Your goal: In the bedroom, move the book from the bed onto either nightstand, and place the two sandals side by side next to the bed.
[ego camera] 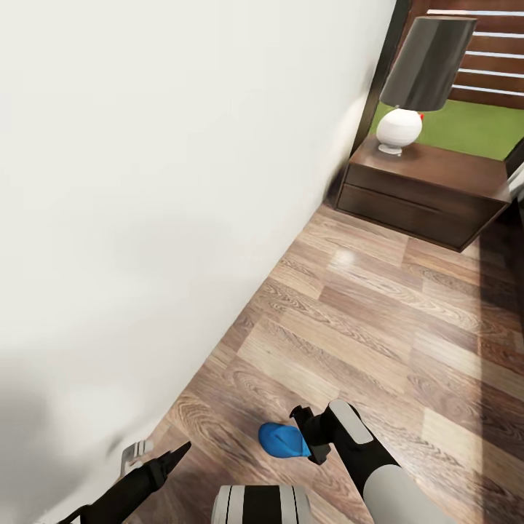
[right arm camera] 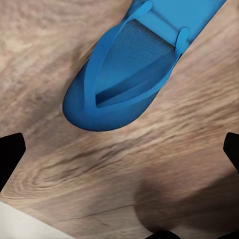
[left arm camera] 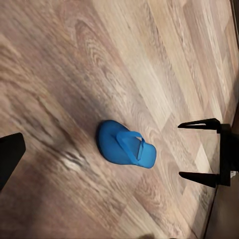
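Down near the bottom of the head view, a blue sandal (ego camera: 282,439) lies flat on the wood-plank floor (ego camera: 378,320), just left of the right gripper (ego camera: 309,435). From the head only its rounded end shows; the rest is hidden behind the gripper's dark body. In the right wrist view the sandal (right arm camera: 124,69) lies strap side up, its rounded toe end toward the gripper, its long axis running away from the camera, and its heel end cut off by the picture's edge. Two dark fingertips (right arm camera: 10,152) sit at opposite sides of that picture with bare floor between them, so the right gripper's fingers stand wide apart and touch nothing.

Seen from the left wrist, the sandal (left arm camera: 126,145) is whole: a slim blue shape with a Y strap, flat on the planks, its long axis lying at a slant to the plank grain. The right gripper (left arm camera: 200,149) shows there as two thin dark prongs, spread, just beside the sandal's narrower end. The left gripper (ego camera: 171,458) hangs low by the white wall (ego camera: 160,182); I cannot tell how its fingers stand.

Far right, a dark brown nightstand (ego camera: 429,191) stands against the wall with a white-based, dark-shaded lamp (ego camera: 416,80) on top.
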### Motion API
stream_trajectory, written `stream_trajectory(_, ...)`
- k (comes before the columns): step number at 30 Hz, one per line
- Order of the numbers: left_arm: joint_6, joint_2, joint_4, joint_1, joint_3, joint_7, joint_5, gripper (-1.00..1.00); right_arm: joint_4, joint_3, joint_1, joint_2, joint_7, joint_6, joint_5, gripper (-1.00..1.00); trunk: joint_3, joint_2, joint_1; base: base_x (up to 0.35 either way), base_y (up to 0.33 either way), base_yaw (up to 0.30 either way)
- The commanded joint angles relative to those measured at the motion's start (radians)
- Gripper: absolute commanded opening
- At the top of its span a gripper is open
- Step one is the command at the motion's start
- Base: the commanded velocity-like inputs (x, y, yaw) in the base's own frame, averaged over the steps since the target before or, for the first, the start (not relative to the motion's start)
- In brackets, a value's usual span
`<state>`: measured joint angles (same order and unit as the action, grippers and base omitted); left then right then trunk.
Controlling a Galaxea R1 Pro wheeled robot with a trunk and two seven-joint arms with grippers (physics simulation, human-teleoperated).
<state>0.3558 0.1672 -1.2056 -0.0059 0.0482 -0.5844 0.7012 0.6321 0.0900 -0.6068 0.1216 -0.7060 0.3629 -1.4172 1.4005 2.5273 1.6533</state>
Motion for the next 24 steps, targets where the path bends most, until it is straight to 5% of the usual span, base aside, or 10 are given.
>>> stream_trajectory(1,0.009,0.000,0.000,0.000,0.001,-0.002,0.009,1.00,0.001,0.002,0.000,0.000,-0.006,0.002,-0.004,1.00,0.001,0.000,0.000,0.000,0.000,0.024)
stream_trajectory(20,0.009,-0.001,0.000,0.000,0.001,-0.002,0.009,1.00,0.001,-0.005,0.000,-0.002,-0.006,-0.003,-0.004,1.00,0.001,0.000,0.000,0.000,0.000,0.064)
stream_trajectory(24,0.009,-0.001,0.000,0.000,0.001,-0.002,0.009,1.00,0.001,-0.044,0.000,-0.003,-0.006,-0.008,-0.004,1.00,0.001,0.000,0.000,0.000,0.000,0.001)
